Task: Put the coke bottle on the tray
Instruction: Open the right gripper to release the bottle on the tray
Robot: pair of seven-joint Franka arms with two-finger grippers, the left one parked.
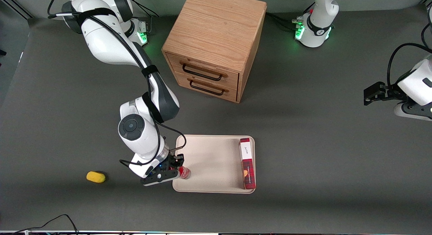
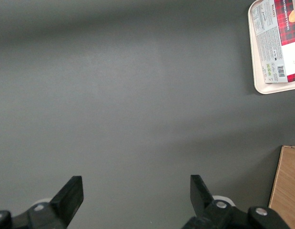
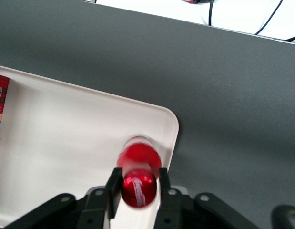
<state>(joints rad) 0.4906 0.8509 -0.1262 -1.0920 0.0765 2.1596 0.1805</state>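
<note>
Right wrist view has the gripper pointing straight down, fingers opening around the coke bottle near its cap. The bottle stands upright inside the tray, at the corner nearest the working arm and the front camera.

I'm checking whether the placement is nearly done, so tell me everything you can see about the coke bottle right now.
The coke bottle is small, glossy and red, with a red cap bearing white script and a paler clear base. It stands upright between the fingers of the gripper, which are opening around it near the cap. Its base is over the tray, just inside the rim at the corner nearest the working arm's end. Whether the base already touches the tray floor cannot be told. The red plaid box lies apart, along the tray's edge toward the parked arm.
</note>
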